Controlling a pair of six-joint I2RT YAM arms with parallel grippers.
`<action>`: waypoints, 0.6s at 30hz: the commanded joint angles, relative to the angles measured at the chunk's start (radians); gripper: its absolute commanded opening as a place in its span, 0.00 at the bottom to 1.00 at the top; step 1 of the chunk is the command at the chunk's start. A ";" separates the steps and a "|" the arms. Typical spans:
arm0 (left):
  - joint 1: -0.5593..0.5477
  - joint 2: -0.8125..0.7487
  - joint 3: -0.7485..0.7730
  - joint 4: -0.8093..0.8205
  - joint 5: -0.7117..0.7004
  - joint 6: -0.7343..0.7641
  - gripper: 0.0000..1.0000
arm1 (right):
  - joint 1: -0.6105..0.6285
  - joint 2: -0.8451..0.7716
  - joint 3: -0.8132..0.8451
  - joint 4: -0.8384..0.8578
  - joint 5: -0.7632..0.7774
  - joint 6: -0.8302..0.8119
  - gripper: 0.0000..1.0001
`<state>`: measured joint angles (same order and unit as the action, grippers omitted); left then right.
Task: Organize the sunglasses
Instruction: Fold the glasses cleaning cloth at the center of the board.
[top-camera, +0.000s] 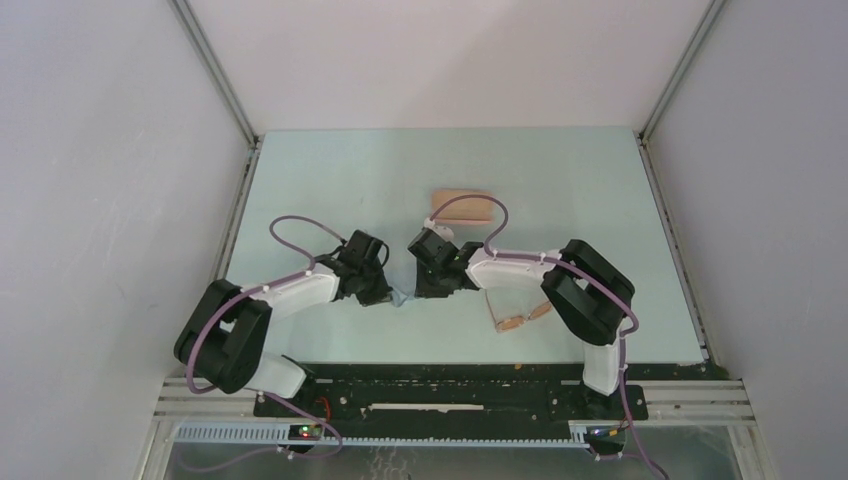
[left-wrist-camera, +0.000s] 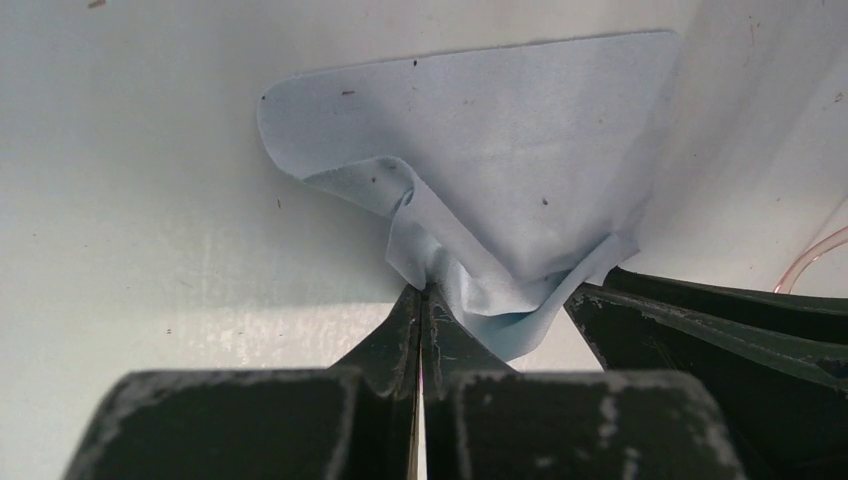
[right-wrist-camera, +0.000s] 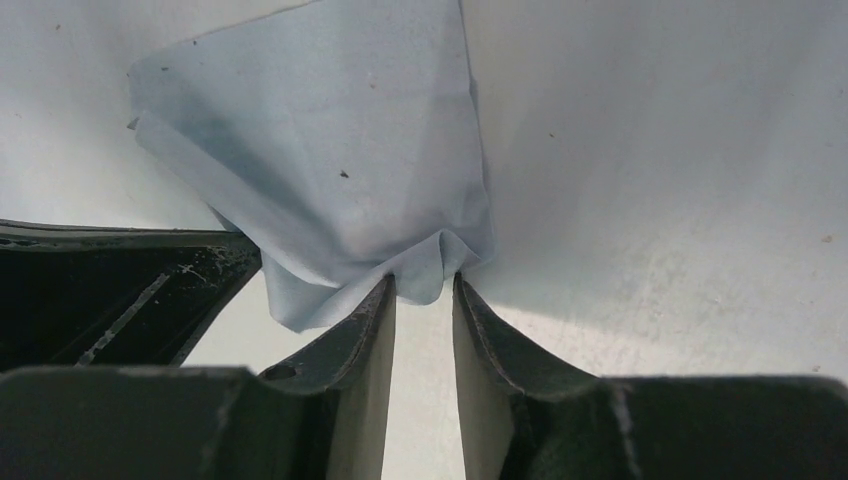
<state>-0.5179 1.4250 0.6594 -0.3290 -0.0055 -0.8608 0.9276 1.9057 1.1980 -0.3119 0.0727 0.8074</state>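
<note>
The sunglasses (top-camera: 516, 320) lie on the pale bench (top-camera: 330, 180) near its front edge. They sit at about 4 o'clock from the right fingers (top-camera: 425, 285) and are touched by neither pair of fingers. In the top view the thin orange-brown frame rests flat, just at 9 o'clock of the right arm's (top-camera: 585, 290) black elbow. One slim temple runs up toward the forearm and passes out of sight beneath it. Whether the temples are folded cannot be told from here.

Both pairs of fingers are low over the bench middle, facing each other across a light blue cloth (top-camera: 403, 298). The left fingers (top-camera: 385, 292) stand at 9 o'clock of the cloth and the right fingers at 3 o'clock.

In the left wrist view the left fingers (left-wrist-camera: 421, 305) are clenched tight on a bunched corner of the cloth (left-wrist-camera: 500, 150). No gap shows between their tips. The rest of the sheet fans out toward 12 o'clock on the bench, one edge curled over at 10 o'clock.

In the right wrist view the right fingers (right-wrist-camera: 378, 310) stand parted, released, with a clear slot between them. A puckered fold of the cloth (right-wrist-camera: 330, 140) sits at the mouth of that slot, touching the tips but not pinched.

A pink case (top-camera: 462, 207) lies at about 1 o'clock from the right fingers, apart from the cloth and well apart from the sunglasses.
</note>
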 joint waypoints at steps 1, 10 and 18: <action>0.009 0.031 0.018 -0.018 -0.021 0.037 0.00 | -0.005 0.022 0.048 -0.005 -0.001 -0.020 0.35; 0.009 0.033 0.013 -0.018 -0.018 0.042 0.00 | 0.002 0.010 0.048 -0.016 0.021 0.003 0.01; 0.009 0.024 0.014 -0.020 -0.002 0.047 0.00 | 0.010 -0.095 -0.016 -0.024 0.031 -0.002 0.00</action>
<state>-0.5137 1.4292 0.6605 -0.3195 0.0051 -0.8520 0.9314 1.9049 1.2076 -0.3286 0.0845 0.8093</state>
